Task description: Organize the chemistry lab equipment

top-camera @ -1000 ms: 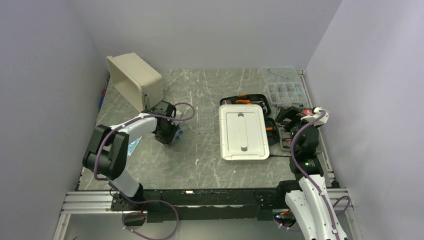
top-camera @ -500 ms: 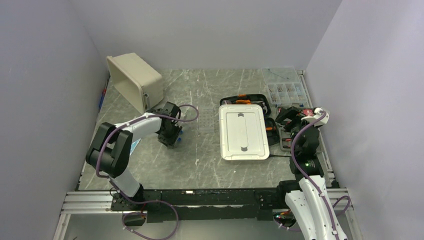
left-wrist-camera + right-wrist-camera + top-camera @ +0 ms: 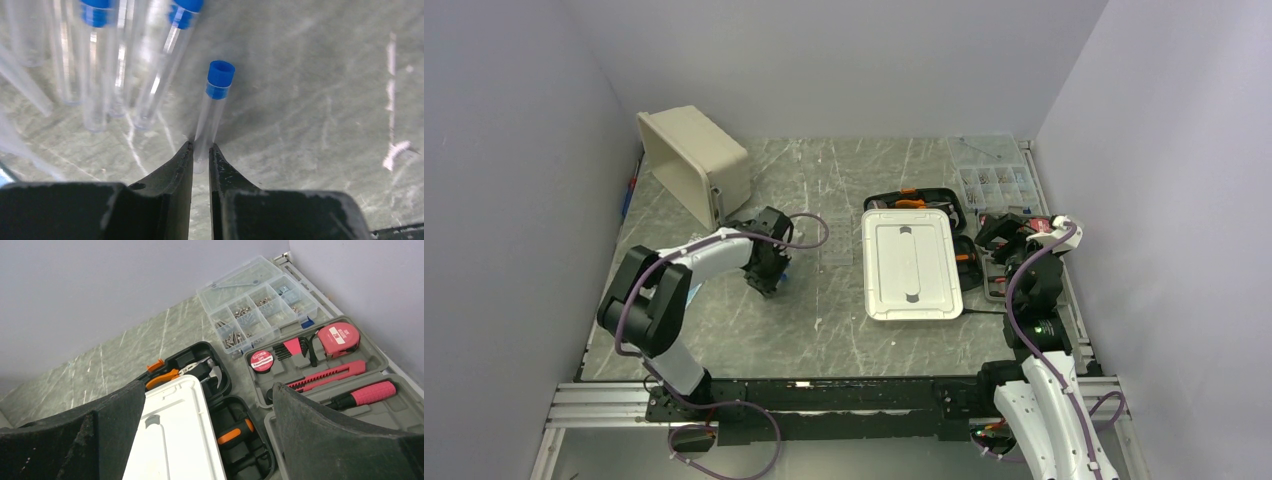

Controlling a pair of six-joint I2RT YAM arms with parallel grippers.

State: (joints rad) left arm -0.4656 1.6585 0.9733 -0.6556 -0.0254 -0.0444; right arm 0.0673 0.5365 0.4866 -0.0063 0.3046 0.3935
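Observation:
In the left wrist view my left gripper point(image 3: 200, 147) is shut on the lower end of a clear test tube with a blue cap point(image 3: 212, 107), which lies on the grey table. Several more blue-capped tubes point(image 3: 165, 60) lie to its upper left. From above, the left gripper point(image 3: 769, 278) is low over the table beside the blue caps point(image 3: 784, 265). A flat clear perforated rack point(image 3: 836, 243) lies just to its right. A light-blue translucent piece point(image 3: 692, 292) shows under the left arm. My right gripper point(image 3: 207, 390) hangs open over the grey tool case, holding nothing.
A beige bin point(image 3: 692, 160) lies tipped on its side at the back left. A white lid point(image 3: 911, 263) lies mid-table, partly over a black case of orange-handled tools point(image 3: 924, 200). A clear parts box point(image 3: 994, 180) and a grey case of red tools point(image 3: 320, 360) are at the right.
The left gripper shifted slightly right, low over the table, and its jaws narrowed onto the test tube. The right arm stayed still.

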